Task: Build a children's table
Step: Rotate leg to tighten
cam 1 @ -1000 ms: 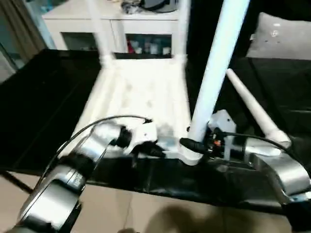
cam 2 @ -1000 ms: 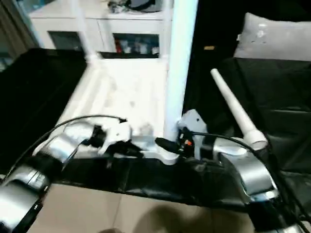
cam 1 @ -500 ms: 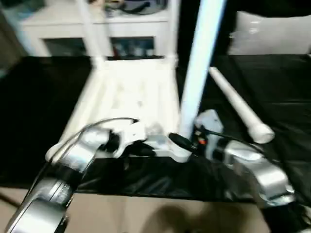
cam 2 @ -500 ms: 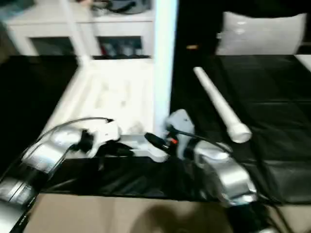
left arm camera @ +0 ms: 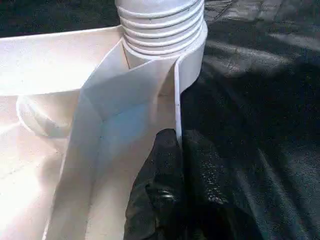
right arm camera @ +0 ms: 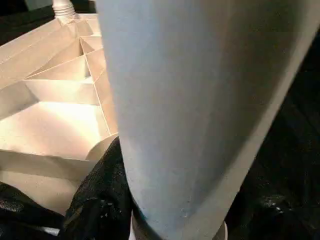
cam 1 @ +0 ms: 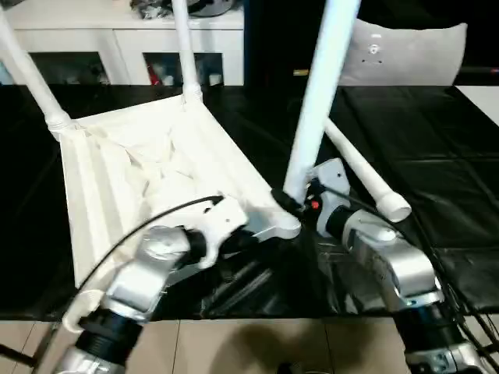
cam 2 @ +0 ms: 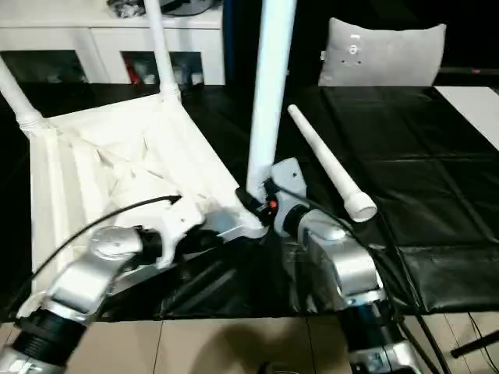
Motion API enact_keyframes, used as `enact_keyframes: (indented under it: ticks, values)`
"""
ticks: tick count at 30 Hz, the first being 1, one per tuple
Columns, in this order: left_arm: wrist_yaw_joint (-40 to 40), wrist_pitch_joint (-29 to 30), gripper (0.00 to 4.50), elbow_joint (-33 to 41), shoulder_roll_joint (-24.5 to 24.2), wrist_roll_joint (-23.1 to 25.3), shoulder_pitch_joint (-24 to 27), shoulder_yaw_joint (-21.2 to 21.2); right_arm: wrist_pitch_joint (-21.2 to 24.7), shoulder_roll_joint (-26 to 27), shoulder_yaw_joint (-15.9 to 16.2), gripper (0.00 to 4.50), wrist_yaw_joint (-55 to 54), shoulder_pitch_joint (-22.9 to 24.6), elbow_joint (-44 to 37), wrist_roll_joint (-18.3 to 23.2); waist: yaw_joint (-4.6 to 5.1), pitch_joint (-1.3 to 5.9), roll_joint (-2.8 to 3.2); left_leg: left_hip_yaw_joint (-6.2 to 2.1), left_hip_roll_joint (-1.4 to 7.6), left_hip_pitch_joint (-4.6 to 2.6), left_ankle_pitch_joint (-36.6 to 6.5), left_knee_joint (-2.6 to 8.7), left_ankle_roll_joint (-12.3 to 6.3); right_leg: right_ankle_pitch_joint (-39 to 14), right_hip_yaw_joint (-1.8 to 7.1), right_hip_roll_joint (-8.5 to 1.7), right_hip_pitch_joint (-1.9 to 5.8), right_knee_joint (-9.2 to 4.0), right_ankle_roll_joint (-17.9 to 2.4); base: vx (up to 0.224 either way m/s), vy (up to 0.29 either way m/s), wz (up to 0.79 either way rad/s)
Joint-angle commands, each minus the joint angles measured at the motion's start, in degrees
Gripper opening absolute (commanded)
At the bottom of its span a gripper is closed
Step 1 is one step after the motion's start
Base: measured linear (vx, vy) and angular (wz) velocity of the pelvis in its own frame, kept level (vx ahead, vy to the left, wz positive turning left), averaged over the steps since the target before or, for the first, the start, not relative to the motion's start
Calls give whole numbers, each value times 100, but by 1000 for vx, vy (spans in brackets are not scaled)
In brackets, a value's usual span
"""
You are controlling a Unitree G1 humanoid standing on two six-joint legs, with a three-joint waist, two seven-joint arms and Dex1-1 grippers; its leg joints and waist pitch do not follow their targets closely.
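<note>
Left tool [left arm camera: 177, 165] pinching tabletop rim [left arm camera: 176, 115]; right tool [cam 1: 292, 204] clamped round upright leg [cam 1: 316, 101].

The black-covered desk [cam 1: 437, 179] carried the upturned tabletop [cam 1: 132, 187]; a loose leg [cam 1: 362, 175] lay beside it.

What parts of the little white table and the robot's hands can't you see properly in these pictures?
- Tops of the three upright legs: the near leg and the two far ones run off the head views' top or left edge.
- Fourth corner socket: the left arm covers that near corner.
- How far the near leg is screwed in: the right gripper hides its base; in the right wrist view the leg blocks it.
- Left gripper: fingers pinch the table's rim; their tips overlap the plastic.
</note>
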State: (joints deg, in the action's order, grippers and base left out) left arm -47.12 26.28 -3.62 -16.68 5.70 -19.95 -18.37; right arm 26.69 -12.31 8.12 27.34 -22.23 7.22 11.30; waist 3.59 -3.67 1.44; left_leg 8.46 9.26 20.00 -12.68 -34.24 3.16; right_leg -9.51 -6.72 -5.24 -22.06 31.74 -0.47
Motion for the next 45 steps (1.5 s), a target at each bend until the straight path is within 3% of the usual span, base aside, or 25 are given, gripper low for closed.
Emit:
enact_keyframes:
  ticks: [1,4,9,10,13,14,15,16,17,18,20,21,23,26,27,29,31,34,36,37,45]
  values:
    - [-117,72,0,377,-63,-4,-158,-170,309,96,171,190,-109,226,879,-193,-69,169,35,-228,356,71,-2642,583,-35,-3400,316,-445,131,-505,-587,0,0,0]
    - [-171,116,0,333,-167,-20,-193,-141,231,127,167,190,-100,170,978,-199,-59,169,74,-237,352,62,-2744,581,9,-3433,305,-448,127,-506,-595,0,0,0]
    - [-268,181,0,235,-251,-66,-257,-123,23,210,75,190,-63,82,1145,-142,-9,161,81,-261,351,51,-2988,588,53,-3564,284,-447,116,-522,-561,0,0,0]
    - [-267,207,0,201,-278,-66,-283,-127,-3,220,63,246,-63,61,1183,-149,0,158,84,-269,344,51,-3034,583,54,-3642,276,-454,113,-530,-541,0,0,0]
    - [-258,206,0,128,-305,-67,-339,-133,-20,213,5,261,-90,48,1220,-148,3,172,97,-269,338,19,-3082,570,53,-3720,273,-455,87,-558,-514,0,0,0]
    - [-256,204,0,114,-308,-74,-350,-133,-21,206,-3,261,-105,47,1227,-161,-24,201,75,-242,333,17,-2877,553,25,-3486,306,-460,93,-542,-609,0,0,0]
    - [-259,181,0,87,-318,-77,-369,-131,-40,169,19,291,-34,59,1219,-164,-44,215,84,-242,345,41,-2729,557,11,-3290,325,-463,116,-503,-688,0,0,0]
    - [-262,166,0,69,-325,-77,-381,-131,-56,144,38,301,23,67,1214,-164,-66,217,86,-232,365,105,-2495,574,-42,-2906,335,-445,149,-444,-816,0,0,0]
    - [-269,74,0,-20,-365,-49,-421,-134,-134,93,20,301,154,117,1161,-117,-105,218,122,-213,375,103,-2401,569,-66,-2789,338,-448,150,-444,-874,0,0,0]
    - [-271,59,0,-34,-371,-45,-426,-133,-153,80,25,305,169,125,1150,-121,-118,233,106,-196,372,91,-2333,558,-73,-2684,348,-443,145,-440,-908,0,0,0]
    - [-309,-69,0,-159,-437,-19,-484,-139,-301,-29,40,336,313,209,1055,-140,-213,279,134,-163,374,135,-1782,539,-147,-2005,376,-450,207,-349,-1122,0,0,0]
    - [-324,-98,0,-193,-457,-18,-502,-138,-325,-59,37,343,381,242,1010,-115,-223,277,115,-152,377,141,-1669,540,-183,-1872,370,-432,213,-348,-1151,0,0,0]
    - [-369,-174,0,-282,-507,-26,-546,-123,-427,-170,20,356,569,373,832,-48,-337,340,137,-96,368,112,-1166,477,-305,-1240,382,-431,235,-276,-1336,0,0,0]
    - [-404,-235,0,-373,-560,-48,-594,-122,-504,-278,-31,387,737,521,613,37,-417,352,150,-78,386,129,-584,445,-508,-589,366,-408,271,-190,-1509,0,0,0]
    - [-442,-300,0,-447,-594,-45,-628,-137,-294,-367,-68,393,872,592,467,155,-435,351,182,-74,386,123,-551,442,-524,-568,365,-407,267,-186,-1528,0,0,0]
    - [-524,-424,0,-560,-641,-41,-676,-166,-141,-526,-115,412,1106,696,275,300,-468,338,187,-70,394,103,-720,460,-511,-688,361,-390,275,-199,-1549,0,0,0]
    - [-674,-592,0,-686,-707,-59,-733,-221,-470,-729,-180,424,1440,803,166,374,-493,326,162,-57,390,98,-913,461,-468,-985,362,-390,282,-239,-1442,0,0,0]
    - [-941,-882,0,-861,-831,-65,-819,-326,-911,-1006,-317,443,1790,841,151,403,-535,325,194,-51,378,110,-964,459,-439,-1394,359,-416,283,-277,-1301,0,0,0]
    - [-1070,-1025,0,-960,-887,-55,-870,-381,-957,-1180,-382,443,2020,823,112,456,-534,333,162,-41,371,104,-921,447,-468,-1472,351,-406,281,-286,-1253,0,0,0]
    - [-1137,-1108,0,-1011,-911,-45,-898,-415,-998,-1258,-401,443,2138,806,90,475,-553,331,192,-36,368,93,-893,435,-519,-1537,349,-404,270,-298,-1236,0,0,0]
    - [-2027,-2137,0,-1361,-1157,-73,-1057,-774,-1081,-1803,-269,443,3193,545,-134,689,-641,392,218,-30,381,84,-453,373,-784,-889,331,-381,267,-202,-1418,0,0,0]
